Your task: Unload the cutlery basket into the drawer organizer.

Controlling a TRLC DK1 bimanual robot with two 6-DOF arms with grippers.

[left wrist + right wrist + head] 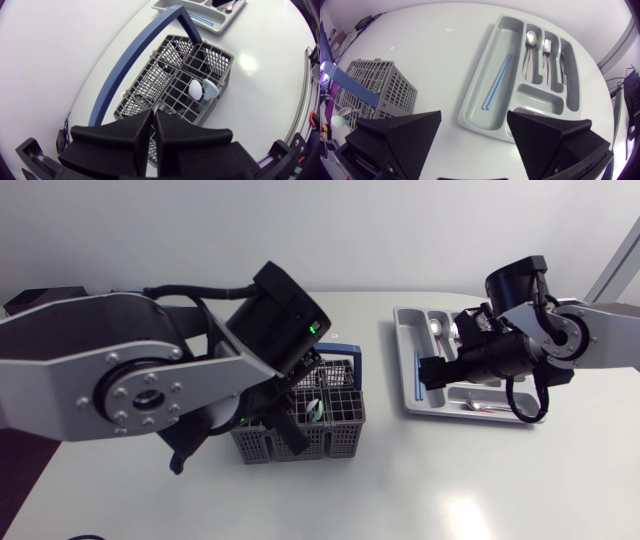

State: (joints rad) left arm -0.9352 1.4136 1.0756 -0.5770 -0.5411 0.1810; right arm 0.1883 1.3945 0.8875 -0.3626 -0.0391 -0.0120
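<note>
L arm [130, 380] over basket [340, 442], jaws closed; R arm [560, 330] over organizer [410, 360], jaws apart.

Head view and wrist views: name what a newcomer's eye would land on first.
The left arm fills the head view's left half, its jaws pressed together over the grey cutlery basket, where a white spoon stands in one compartment. At the right, the right arm hangs over the drawer organizer with jaws wide apart. Two blue sticks lie in its long compartment, metal cutlery in the narrower ones.
</note>
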